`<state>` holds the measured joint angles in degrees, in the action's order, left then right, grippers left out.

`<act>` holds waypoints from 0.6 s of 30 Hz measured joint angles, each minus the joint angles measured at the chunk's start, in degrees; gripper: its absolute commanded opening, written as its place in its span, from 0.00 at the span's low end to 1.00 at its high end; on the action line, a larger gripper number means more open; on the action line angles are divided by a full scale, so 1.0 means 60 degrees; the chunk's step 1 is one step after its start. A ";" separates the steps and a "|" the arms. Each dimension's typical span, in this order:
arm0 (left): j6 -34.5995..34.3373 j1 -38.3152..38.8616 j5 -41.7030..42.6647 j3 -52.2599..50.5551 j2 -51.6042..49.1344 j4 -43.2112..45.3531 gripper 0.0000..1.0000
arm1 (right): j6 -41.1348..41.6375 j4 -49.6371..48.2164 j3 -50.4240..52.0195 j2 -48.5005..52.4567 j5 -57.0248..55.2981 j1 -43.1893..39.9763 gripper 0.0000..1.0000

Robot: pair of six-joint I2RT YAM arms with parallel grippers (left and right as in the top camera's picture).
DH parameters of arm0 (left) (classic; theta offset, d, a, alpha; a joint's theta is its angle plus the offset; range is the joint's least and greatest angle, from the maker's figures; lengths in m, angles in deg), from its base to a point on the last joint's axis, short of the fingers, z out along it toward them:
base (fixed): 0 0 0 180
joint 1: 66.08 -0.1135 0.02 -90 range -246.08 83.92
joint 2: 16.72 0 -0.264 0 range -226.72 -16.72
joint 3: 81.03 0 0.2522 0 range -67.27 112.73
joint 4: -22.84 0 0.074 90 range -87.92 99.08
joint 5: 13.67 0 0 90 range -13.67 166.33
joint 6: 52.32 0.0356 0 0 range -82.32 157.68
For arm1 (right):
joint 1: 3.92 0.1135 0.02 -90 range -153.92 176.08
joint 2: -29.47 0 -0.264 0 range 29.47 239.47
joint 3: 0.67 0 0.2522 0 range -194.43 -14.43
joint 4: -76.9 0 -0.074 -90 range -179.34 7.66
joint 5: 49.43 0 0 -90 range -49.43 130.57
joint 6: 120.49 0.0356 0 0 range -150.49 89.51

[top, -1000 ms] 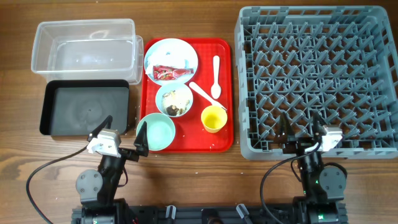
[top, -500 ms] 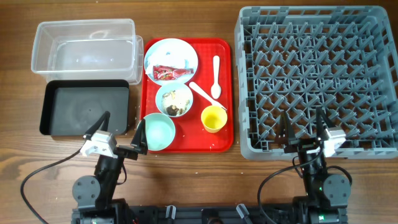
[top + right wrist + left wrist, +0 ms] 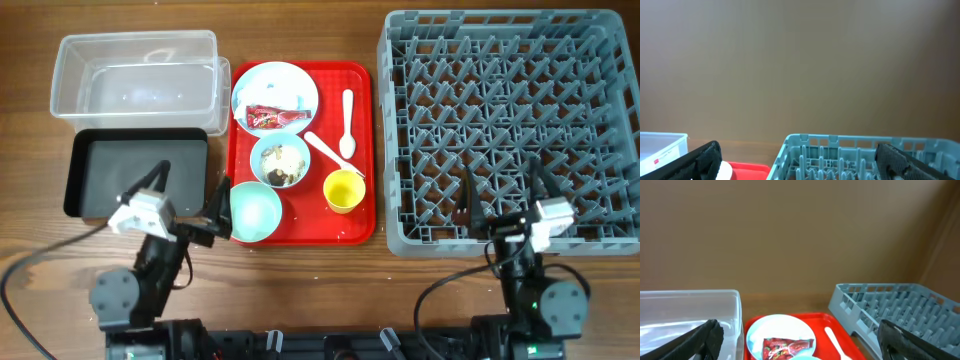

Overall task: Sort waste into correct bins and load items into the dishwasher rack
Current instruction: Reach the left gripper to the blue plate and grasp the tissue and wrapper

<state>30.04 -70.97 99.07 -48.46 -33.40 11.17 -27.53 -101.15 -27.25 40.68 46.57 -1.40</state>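
On the red tray [image 3: 300, 228], a pale blue plate [image 3: 285, 85] carries the red snack wrapper [image 3: 275, 117]. Below it, a small pale bowl [image 3: 280, 162] holds beige-brown scraps. A mint-green bowl [image 3: 255, 212], yellow cup [image 3: 343, 190], white spoon [image 3: 347, 120] and fork [image 3: 330, 153] lie around it. The clear tub [image 3: 135, 75] and black tray [image 3: 135, 175] stand on the left, the grey rack [image 3: 510, 125] on the right. My left gripper [image 3: 190, 192] is open and empty, left of the mint bowl. My right gripper [image 3: 500, 190] is open and empty over the rack's front edge. A crumpled white napkin lies on the plate by the wrapper.
The left wrist view shows its gripper [image 3: 799, 327], the plate [image 3: 780, 327], wrapper [image 3: 790, 347], spoon [image 3: 835, 340], tub [image 3: 690, 310] and rack [image 3: 900, 310]. The right wrist view shows its gripper [image 3: 797, 150], the rack [image 3: 860, 155] and tub corner [image 3: 660, 145]. A brown wall is behind.
My left arm has swung left and its gripper now reaches over the black tray's right edge. My right gripper has shifted slightly right. Both stayed open; no object moved.
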 measured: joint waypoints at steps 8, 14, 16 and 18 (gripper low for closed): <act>-0.0004 0.0000 0.0390 0.2728 -0.3289 -0.1796 1.00 | -0.0364 0.0058 -0.2109 0.2925 0.0852 -0.0004 1.00; 0.0127 0.0018 0.0492 0.6003 -0.6422 -0.4379 1.00 | -0.0372 0.1497 -0.3952 0.5082 0.1774 0.0000 1.00; 0.0408 0.0146 0.0594 0.7359 -0.7526 -0.5413 1.00 | -0.0372 0.2353 -0.4725 0.5654 0.1912 0.0000 1.00; 0.0703 0.0331 0.0634 0.8535 -0.8524 -0.6298 1.00 | -0.0372 0.3173 -0.5537 0.6175 0.1993 0.0000 1.00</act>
<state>34.26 -68.98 102.87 2.75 -84.55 -26.62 -29.76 -82.11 -60.47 77.72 58.53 -1.40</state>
